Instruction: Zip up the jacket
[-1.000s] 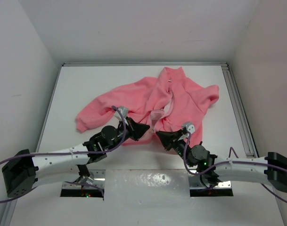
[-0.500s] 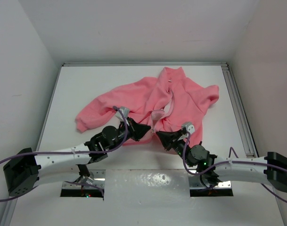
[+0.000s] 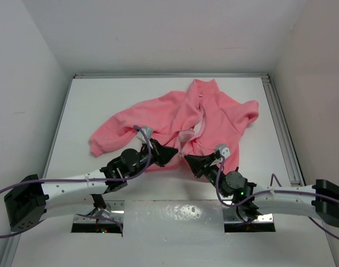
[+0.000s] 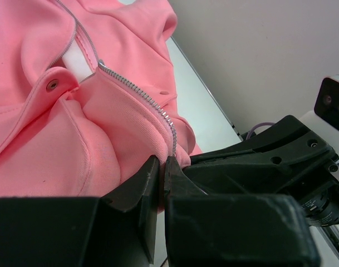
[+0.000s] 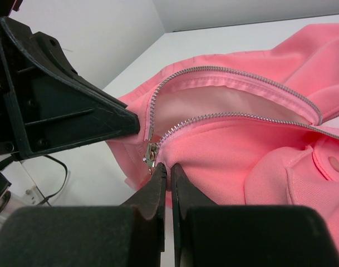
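From above, barely anything has moved: the jacket (image 3: 180, 119) lies mid-table (image 3: 102, 100) with the left gripper (image 3: 172, 154) and right gripper (image 3: 188, 160) meeting at its near hem. In the left wrist view, the jaws are pinched on the zipper (image 4: 141, 94) end. In the right wrist view, the jaws are clamped on the hem under the slider (image 5: 152, 153); alignment seems unfinished.

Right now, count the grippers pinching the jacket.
2. The left gripper is shut on the jacket at the bottom end of one zipper row. The right gripper is shut on it just below the slider.
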`<move>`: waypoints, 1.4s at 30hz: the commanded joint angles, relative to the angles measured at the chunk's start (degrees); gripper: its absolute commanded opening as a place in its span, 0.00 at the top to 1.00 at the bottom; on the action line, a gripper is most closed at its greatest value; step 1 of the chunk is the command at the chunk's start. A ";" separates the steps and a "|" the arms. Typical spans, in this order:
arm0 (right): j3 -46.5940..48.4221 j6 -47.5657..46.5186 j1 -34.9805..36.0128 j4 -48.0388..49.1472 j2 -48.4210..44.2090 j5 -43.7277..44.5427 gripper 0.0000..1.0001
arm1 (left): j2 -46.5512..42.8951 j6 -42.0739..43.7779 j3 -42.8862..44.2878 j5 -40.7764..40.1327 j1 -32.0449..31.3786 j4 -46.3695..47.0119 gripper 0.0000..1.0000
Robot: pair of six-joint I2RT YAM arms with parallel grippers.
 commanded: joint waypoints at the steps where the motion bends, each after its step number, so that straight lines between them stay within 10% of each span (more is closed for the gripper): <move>1: 0.20 -0.02 0.23 4.46 -0.31 -0.25 1.00 | -0.45 -0.42 -0.53 -0.68 0.45 4.05 1.00; 42: 5.12 3.23 0.32 3.32 1.98 4.94 1.00 | 1.75 -0.07 -2.11 2.05 0.10 6.95 1.00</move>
